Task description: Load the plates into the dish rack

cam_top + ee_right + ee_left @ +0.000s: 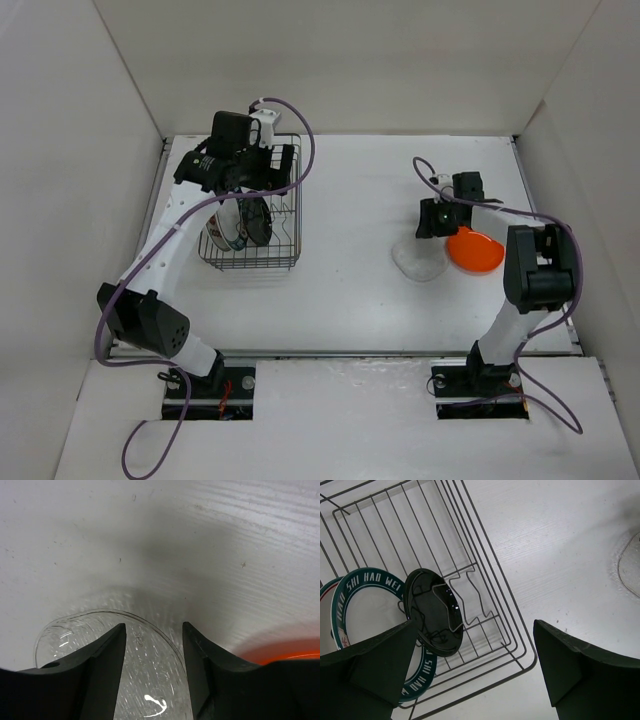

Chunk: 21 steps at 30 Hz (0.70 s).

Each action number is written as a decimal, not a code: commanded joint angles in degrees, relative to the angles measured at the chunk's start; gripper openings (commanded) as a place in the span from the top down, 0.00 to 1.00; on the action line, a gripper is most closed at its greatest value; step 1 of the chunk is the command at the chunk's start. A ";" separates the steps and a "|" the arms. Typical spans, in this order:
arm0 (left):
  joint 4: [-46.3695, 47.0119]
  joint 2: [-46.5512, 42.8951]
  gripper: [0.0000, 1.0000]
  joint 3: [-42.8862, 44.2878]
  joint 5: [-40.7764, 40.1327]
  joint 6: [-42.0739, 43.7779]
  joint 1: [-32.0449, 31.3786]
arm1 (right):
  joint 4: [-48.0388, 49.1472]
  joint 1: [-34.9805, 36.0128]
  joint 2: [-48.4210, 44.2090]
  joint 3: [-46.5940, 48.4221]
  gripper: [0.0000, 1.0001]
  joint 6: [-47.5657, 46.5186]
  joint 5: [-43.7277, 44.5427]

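The dish rack (285, 262) stands at the left, a dark wire basket (520, 645). In it, on edge, stand a glossy black plate (432, 612), a white plate with a green lettered rim (367, 605) and the edge of another white plate (324, 605). My left gripper (472, 665) hangs open above the rack's corner, holding nothing. On the table at the right lie the clear plate (418, 262) and the orange plate (476, 250). My right gripper (154, 630) is low over the clear plate (150, 680), jaws apart astride its rim, not pinching it. The orange plate (285, 652) lies just beside.
White walls enclose the table on three sides. The right arm's cable loops above the right gripper (430, 222). Bare table lies between the rack and the two plates. The clear plate's edge (632, 565) shows at the right of the left wrist view.
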 commanded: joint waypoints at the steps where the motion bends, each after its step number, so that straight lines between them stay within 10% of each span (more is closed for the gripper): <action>1: 0.99 -1.78 0.00 -0.50 1.63 0.77 0.22 | -1.99 0.22 0.62 1.79 0.46 0.45 1.20; 12: 0.99 -1.77 0.00 -0.50 1.63 0.77 0.22 | -7.08 1.80 0.09 3.54 0.72 0.98 6.03; 16: 0.99 -0.72 0.00 -0.50 1.11 0.77 0.22 | -7.09 1.80 0.62 3.54 1.00 2.11 7.36; 21: 1.60 -0.19 0.00 -1.03 2.24 0.77 1.35 | -3.23 3.02 -1.39 3.54 1.00 5.09 1.21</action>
